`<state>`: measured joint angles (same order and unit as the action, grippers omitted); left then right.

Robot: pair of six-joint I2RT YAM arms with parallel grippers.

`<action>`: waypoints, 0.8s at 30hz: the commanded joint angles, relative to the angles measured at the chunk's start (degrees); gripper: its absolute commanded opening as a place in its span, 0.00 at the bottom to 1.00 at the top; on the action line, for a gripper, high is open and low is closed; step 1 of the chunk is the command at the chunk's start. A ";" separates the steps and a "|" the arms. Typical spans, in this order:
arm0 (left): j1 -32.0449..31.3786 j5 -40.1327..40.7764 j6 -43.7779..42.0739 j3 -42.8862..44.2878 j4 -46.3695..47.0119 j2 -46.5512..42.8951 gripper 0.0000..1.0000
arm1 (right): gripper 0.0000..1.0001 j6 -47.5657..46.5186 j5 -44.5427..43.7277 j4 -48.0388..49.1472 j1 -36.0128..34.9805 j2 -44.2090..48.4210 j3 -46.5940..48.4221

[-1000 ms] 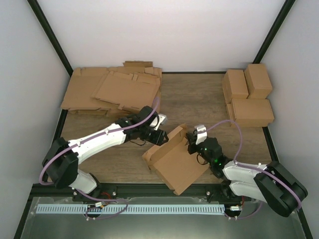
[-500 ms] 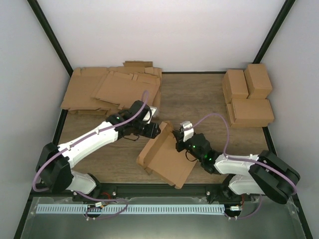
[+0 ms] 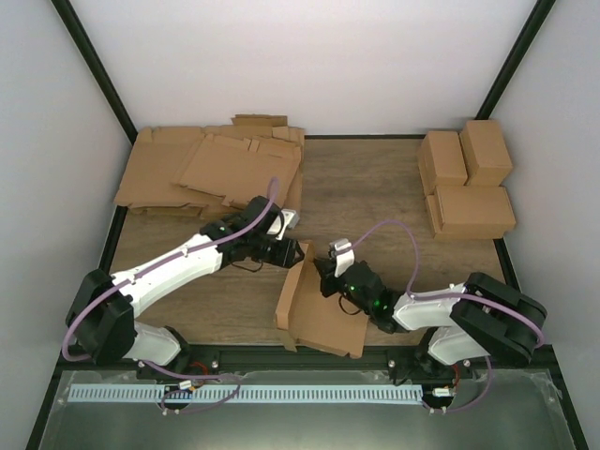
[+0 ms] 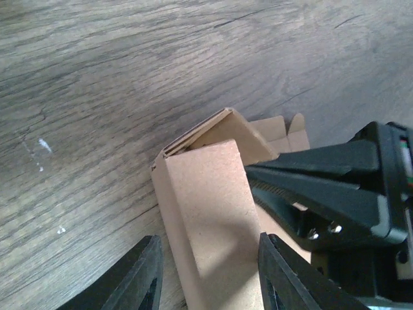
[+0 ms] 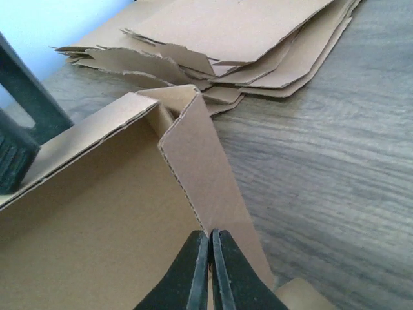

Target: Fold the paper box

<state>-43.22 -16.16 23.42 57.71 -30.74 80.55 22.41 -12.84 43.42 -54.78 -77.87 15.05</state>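
The paper box [image 3: 323,314] is a partly folded brown cardboard piece near the table's front middle, its long side wall raised. My right gripper [image 3: 322,275] is shut on the edge of an upright flap [image 5: 200,161] at the box's far end; in the right wrist view the thin card runs between its closed tips [image 5: 211,236]. From the left, my left gripper [image 3: 292,251] meets the same end. Its fingers [image 4: 145,278] stand apart on either side of a narrow folded wall panel [image 4: 206,200], and I see no firm grip.
A stack of wide flat cardboard sheets [image 3: 211,169] lies at the back left, also seen as layered sheets [image 5: 258,39] beyond the box. Finished closed boxes [image 3: 466,183] sit at the back right. Bare wood table [image 3: 375,187] lies between them.
The box has been turned so its long wall stands more upright. The right arm reached further left. The left gripper's fingers came slightly closer together.
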 commanded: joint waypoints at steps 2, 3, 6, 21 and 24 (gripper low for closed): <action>-0.43 -1.57 -0.28 -0.79 1.99 -0.18 0.43 | 0.05 6.08 -1.61 2.62 -2.46 -0.10 0.63; -0.57 -2.06 -0.58 -0.85 2.06 -0.22 0.43 | 0.06 6.86 -1.61 2.52 -2.52 0.16 0.29; -1.34 -2.23 -1.36 -0.97 1.92 0.06 0.43 | 0.06 8.96 -1.32 2.26 -2.73 1.09 -0.97; -4.03 -1.62 -4.70 0.35 0.40 3.19 0.43 | 0.43 5.89 -2.24 -9.48 -2.28 15.60 -6.71; -4.04 -0.92 -4.58 0.46 0.26 3.33 0.43 | 0.50 6.18 2.03 -10.14 0.54 23.51 -10.25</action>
<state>-46.87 -18.26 20.32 57.69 -28.12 82.61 29.34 -13.19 35.99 -56.62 -61.80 7.88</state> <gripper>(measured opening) 0.429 0.480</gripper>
